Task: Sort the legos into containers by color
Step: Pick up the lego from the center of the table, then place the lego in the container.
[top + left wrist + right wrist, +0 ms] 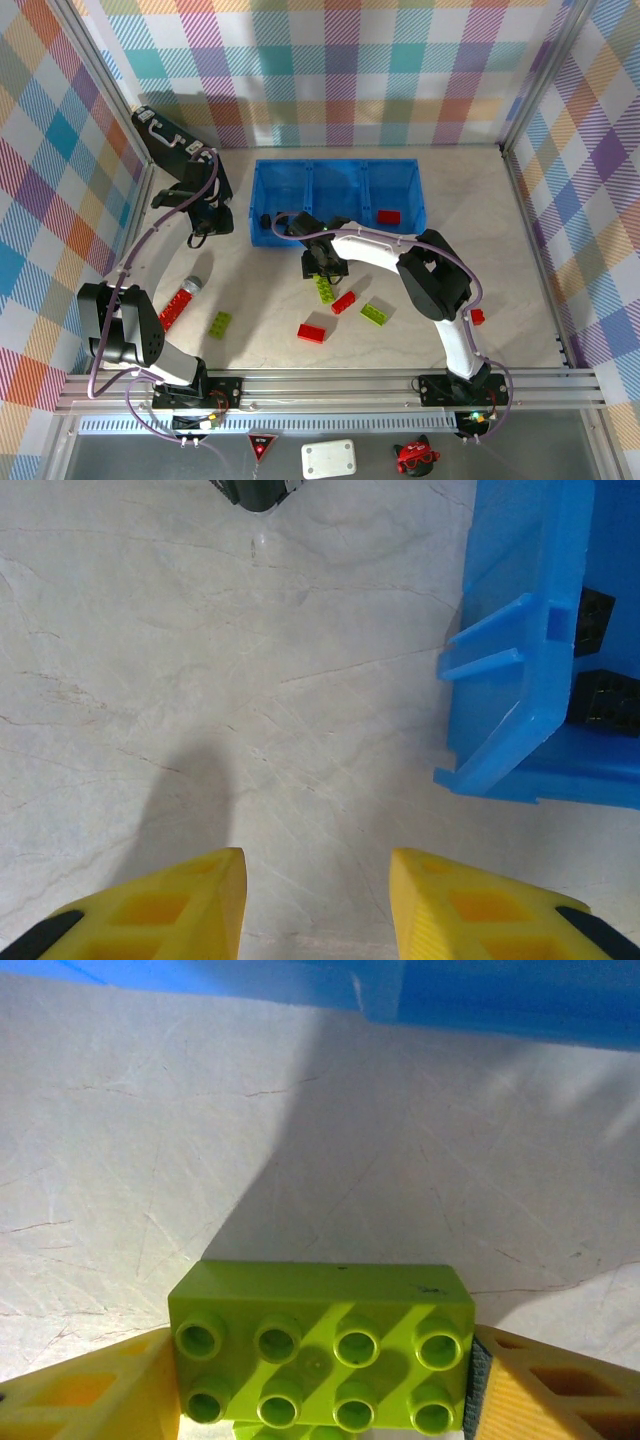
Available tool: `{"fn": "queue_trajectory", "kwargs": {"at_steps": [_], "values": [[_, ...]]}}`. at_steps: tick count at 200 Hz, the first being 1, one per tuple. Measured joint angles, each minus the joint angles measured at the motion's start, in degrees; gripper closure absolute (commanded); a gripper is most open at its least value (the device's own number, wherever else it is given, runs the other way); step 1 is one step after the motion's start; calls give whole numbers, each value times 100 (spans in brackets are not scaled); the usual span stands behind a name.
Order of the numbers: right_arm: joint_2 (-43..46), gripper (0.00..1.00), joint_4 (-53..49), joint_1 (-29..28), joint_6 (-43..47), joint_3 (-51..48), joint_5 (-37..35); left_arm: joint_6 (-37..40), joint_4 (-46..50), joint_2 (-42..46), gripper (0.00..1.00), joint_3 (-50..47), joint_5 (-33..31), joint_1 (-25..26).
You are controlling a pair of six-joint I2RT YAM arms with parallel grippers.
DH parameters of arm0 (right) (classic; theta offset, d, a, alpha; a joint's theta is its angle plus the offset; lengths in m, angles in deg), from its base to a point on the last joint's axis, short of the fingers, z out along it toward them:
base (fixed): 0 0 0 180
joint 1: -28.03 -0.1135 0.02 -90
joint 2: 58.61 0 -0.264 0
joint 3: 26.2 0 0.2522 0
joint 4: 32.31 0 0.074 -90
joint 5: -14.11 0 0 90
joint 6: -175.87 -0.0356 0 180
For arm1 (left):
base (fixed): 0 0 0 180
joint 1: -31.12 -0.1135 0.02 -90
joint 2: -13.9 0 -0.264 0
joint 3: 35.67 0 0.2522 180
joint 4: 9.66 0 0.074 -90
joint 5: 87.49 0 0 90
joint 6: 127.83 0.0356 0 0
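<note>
A lime green lego [320, 1345] lies studs-up on the table, and my right gripper [320, 1385] is closing on its two short ends. From above, that gripper [322, 270] hangs just in front of the blue containers [338, 170], with the lego [326, 289] under it. More loose legos lie nearby: red [343, 302], green [375, 313], red [311, 333] and green [220, 323]. One red lego [388, 216] sits in the right compartment and black legos [598, 615] in the left one. My left gripper [318, 880] is open over bare table beside the bin's corner [520, 710].
A red stick with a grey cap [180, 300] lies at the left. Another red piece [477, 317] sits beside the right arm. Checked walls close in the table on three sides. Bare marble surface stretches left of the bin.
</note>
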Motion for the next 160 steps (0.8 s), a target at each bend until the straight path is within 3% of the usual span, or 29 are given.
{"fn": "queue_trajectory", "kwargs": {"at_steps": [109,160], "values": [[638,37,-245,2,181,66,-251,2,0,0,58,-7,-2,0],[785,37,-426,262,553,498,-350,2,0,0,58,-7,-4,0]]}}
